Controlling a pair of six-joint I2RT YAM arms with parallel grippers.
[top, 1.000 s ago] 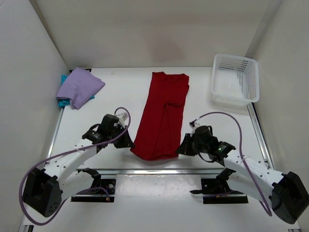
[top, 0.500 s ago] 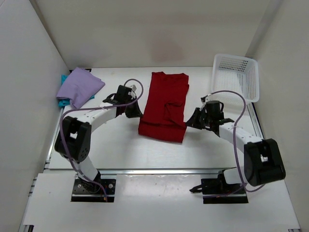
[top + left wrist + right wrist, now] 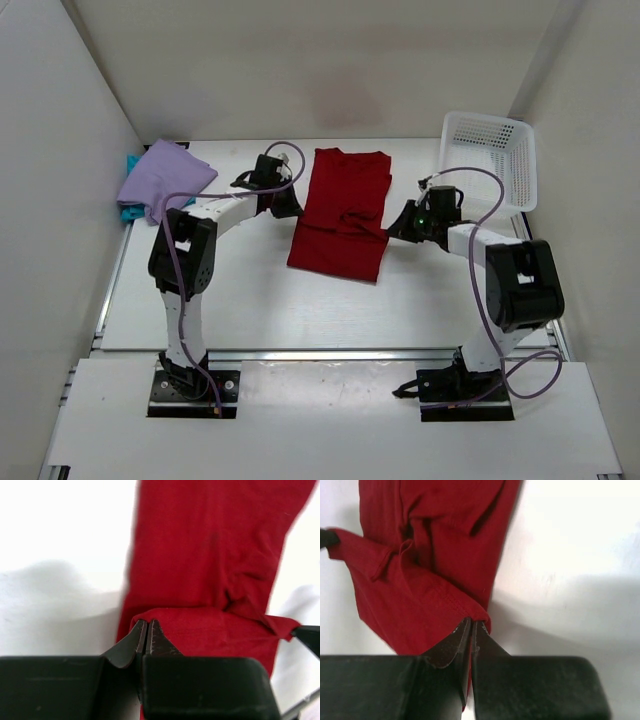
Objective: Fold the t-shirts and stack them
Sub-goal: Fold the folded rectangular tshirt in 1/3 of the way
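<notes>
The counter (image 3: 250,290) carried a red shirt (image 3: 340,215) at its middle. The shirt's long axis ran from near to far, leaning a little to the left at the near end, and its neck pointed to the far edge. Its lower part was doubled back over the middle, so the near edge was a fold and the hem lay across the body about halfway up. The cloth was a deep plain red, creased around the centre.

A white lattice basket (image 3: 488,165) stood at the far right corner, well apart from the shirt.

At the far left a lavender shirt (image 3: 165,180) lay bunched on top of a teal shirt (image 3: 130,212), of which only edges showed.

The left gripper (image 3: 285,203) sat at the red shirt's left side, its jaws clenched on the left corner of the turned-back hem (image 3: 210,630). The right gripper (image 3: 400,225) sat at the right side, its jaws pinched on the hem's right corner, where stitching showed along the edge (image 3: 445,600).
</notes>
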